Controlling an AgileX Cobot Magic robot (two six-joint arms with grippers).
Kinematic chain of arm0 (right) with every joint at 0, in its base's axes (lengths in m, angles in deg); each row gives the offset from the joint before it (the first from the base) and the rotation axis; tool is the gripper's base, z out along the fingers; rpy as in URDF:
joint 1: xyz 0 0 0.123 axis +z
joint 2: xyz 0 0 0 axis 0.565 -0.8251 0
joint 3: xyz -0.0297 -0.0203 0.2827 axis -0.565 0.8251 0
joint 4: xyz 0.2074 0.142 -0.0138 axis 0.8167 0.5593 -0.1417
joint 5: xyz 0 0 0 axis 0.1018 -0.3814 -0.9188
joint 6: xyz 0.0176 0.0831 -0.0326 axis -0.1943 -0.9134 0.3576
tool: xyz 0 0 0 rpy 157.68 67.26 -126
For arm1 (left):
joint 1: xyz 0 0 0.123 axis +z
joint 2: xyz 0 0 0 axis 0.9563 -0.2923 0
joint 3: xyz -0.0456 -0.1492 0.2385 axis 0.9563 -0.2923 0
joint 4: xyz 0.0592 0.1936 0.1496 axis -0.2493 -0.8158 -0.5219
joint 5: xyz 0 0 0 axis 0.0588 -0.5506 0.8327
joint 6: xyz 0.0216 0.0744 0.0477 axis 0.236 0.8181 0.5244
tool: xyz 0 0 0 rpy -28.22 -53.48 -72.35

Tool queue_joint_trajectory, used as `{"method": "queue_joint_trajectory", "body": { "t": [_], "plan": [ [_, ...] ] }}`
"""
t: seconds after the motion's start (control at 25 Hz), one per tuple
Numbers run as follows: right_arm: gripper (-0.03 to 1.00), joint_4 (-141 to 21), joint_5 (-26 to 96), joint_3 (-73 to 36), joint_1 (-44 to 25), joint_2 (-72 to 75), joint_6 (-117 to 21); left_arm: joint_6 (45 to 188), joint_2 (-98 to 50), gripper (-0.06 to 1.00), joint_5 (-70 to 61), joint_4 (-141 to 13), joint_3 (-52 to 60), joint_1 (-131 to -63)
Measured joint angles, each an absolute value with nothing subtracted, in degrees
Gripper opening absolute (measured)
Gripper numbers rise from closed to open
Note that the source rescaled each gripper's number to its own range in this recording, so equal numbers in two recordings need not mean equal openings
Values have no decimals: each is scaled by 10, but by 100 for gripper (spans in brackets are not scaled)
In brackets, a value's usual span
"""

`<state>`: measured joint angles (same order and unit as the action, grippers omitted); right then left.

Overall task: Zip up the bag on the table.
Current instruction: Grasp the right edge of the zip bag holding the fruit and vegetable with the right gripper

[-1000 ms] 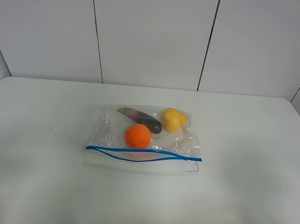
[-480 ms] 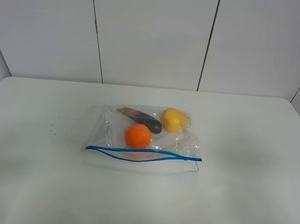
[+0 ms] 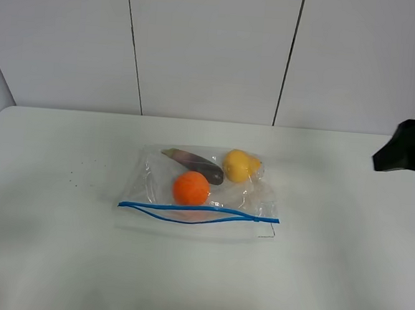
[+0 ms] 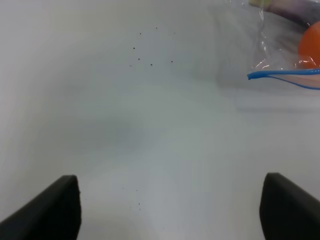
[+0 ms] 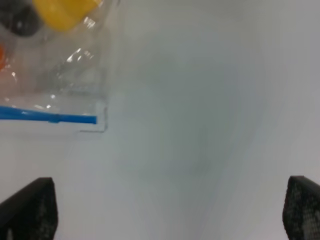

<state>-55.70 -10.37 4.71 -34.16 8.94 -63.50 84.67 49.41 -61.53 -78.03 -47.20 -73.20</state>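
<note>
No legible text, label, brand, number or sign in any view; bag point(image 3: 256, 199) and its zipper strip point(image 3: 135, 206) carry no readable marking; tabletop point(image 3: 55, 258) and wall panels point(image 3: 209, 47) are unmarked.

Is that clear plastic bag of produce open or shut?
Open: on the clear plastic bag, the blue zipper strip splits into two bowed lines.

The bag point(image 3: 201, 190) lies near the middle of the table point(image 3: 55, 258), its zipper strip point(image 3: 197, 213) along the front edge. Inside, a round fruit point(image 3: 191, 188) sits just behind the strip, a long vegetable point(image 3: 194, 164) behind it, and a second fruit point(image 3: 240, 165) beside the vegetable's right end. What appears to be the right arm point(image 3: 404, 147) hangs over the table's right side, well apart from the bag.
</note>
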Motion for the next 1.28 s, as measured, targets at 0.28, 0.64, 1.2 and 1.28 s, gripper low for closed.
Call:
{"method": "queue_joint_trajectory", "body": {
  "t": [0.28, 0.64, 1.2, 1.28],
  "plan": [
    [100, -380, -26, 46, -342, -110, -493, 847, 494, 92, -615, -780, -472, -732],
    [98, -181, -22, 46, -357, -281, -251, 847, 494, 92, -615, -780, -472, -732],
    [98, 44, -147, 43, -400, -460, -4, 847, 494, 92, -615, -780, -472, -732],
    [98, 59, -154, 43, -400, -477, 12, 847, 494, 92, -615, -780, -472, -732]
  ]
}}
